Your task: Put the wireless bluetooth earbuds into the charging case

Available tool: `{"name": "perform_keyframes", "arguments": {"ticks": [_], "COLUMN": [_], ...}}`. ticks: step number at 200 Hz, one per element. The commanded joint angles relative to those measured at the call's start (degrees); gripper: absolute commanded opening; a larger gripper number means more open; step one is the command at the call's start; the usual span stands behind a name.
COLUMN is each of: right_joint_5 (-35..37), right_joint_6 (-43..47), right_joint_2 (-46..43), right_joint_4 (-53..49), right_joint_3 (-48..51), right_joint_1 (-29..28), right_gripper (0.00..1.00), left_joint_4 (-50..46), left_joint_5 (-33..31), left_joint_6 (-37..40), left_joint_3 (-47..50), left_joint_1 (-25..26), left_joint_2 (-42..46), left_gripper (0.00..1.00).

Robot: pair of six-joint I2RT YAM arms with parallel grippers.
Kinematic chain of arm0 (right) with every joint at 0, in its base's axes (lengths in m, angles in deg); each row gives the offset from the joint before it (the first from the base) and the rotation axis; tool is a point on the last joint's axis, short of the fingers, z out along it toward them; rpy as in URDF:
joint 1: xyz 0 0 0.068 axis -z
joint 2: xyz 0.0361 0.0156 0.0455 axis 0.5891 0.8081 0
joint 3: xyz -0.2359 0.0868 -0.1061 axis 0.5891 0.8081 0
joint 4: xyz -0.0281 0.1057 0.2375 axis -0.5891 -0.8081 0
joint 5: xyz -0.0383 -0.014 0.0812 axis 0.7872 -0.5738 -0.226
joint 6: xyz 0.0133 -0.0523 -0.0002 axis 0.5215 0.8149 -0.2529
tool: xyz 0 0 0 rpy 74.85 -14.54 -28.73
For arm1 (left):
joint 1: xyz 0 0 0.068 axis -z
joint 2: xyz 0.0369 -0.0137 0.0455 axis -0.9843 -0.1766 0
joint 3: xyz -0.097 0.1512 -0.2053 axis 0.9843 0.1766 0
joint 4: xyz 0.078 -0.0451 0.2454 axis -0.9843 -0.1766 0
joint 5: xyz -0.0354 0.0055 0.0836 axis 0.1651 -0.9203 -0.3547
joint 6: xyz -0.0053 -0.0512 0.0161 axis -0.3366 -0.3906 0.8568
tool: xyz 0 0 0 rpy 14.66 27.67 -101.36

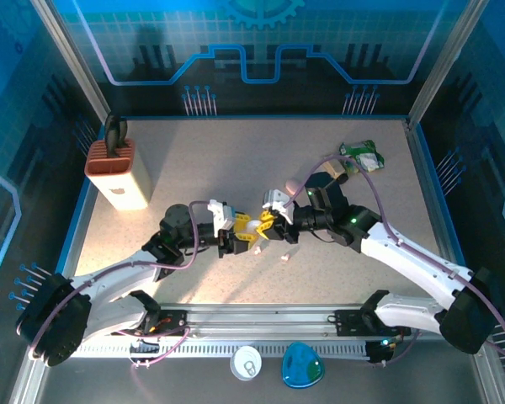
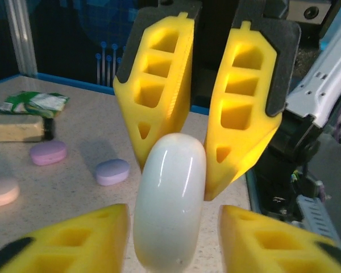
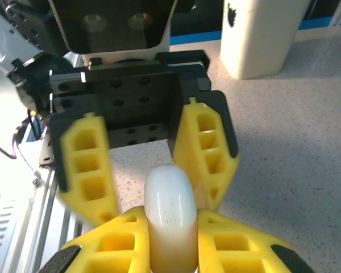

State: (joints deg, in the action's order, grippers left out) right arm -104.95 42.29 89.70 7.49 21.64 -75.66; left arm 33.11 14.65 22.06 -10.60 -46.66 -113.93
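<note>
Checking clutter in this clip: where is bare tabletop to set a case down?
Free: the rear middle of the table, between the cream holder and the green wrapper, and the near strip along the front rail. Crowded: the centre, where the left gripper and right gripper meet at the white case, and the loose cases near the wrapper.

There are four pebble-shaped cases: one white case (image 2: 169,199), one mauve case (image 2: 48,152), one lilac case (image 2: 112,172) and one pink case (image 2: 0,190). Beyond them there is one green wrapper (image 2: 31,103), one cream block (image 2: 17,128) and one terracotta-topped holder (image 1: 118,172).
</note>
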Motion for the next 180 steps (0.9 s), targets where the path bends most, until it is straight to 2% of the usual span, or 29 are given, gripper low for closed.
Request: {"name": "perform_keyframes", "arguments": {"ticks": [1, 21, 41, 66, 97, 136, 158, 180], "right_joint_5": [2.96, 5.55, 9.34, 11.29, 11.49, 10.51, 10.77, 11.62], "right_joint_6": [-5.75, -15.94, -27.13, -36.48, -43.56, -45.07, -45.55, -44.51], "right_joint_2": [-1.85, -1.52, 0.74, 5.12, 10.93, 19.69, 21.28, 20.16], "right_joint_4": [5.12, 11.0, 14.13, 12.93, 13.9, 19.33, 21.24, 19.96], "right_joint_3": [3.59, 7.27, 10.25, 12.09, 14.57, 17.18, 17.97, 17.08], "right_joint_1": [3.44, 9.26, 15.28, 20.9, 23.65, 25.52, 26.06, 26.71], "right_gripper": [0.15, 0.14, 0.16, 0.16, 0.19, 0.2, 0.22, 0.32], "left_joint_4": [1.31, -0.24, -2.66, -9.99, -10.96, -12.35, -14.16, -13.73], "left_joint_5": [-4.69, -9.41, -14.55, -20.27, -20.69, -19.39, -19.08, -19.3], "left_joint_6": [-0.17, 1.3, 3.08, 6.55, 6.22, 5.93, 5.85, 5.53], "left_joint_3": [-0.68, 0.76, 1.2, -2.12, -4.06, -5.32, -5.85, -5.76], "left_joint_1": [-0.14, -0.16, -0.16, -0.2, -0.19, -0.19, -0.19, -0.17], "left_joint_2": [-0.88, -0.96, -1.5, -4.51, -7.38, -8.57, -8.47, -8.68], "left_gripper": [0.66, 0.87, 0.95, 0.99, 0.99, 0.99, 0.99, 0.99]}}
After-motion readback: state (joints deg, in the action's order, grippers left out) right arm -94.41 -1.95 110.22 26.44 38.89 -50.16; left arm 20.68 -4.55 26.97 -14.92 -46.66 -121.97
